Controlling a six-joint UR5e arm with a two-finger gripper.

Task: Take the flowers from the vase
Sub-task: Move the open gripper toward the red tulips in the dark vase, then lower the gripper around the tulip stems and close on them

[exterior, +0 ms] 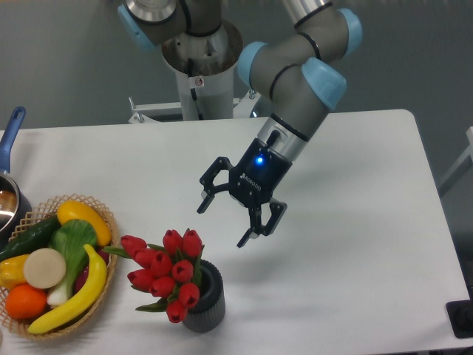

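The flowers [166, 270] are a bunch of red tulip buds with green leaves. They stand in the small dark grey ribbed vase [208, 307] near the table's front edge, leaning to the left over its rim. My gripper [225, 223] hangs above the table, up and to the right of the flowers. Its two black fingers are spread wide and hold nothing. The left fingertip [202, 208] is a short way above the topmost buds and does not touch them.
A wicker basket [103, 211] with bananas, an orange, a cucumber and other produce sits at the front left. A blue-handled metal pot [10, 159] stands at the left edge. The white table [355, 222] stretches to the right. The arm's base [196, 66] is behind the table.
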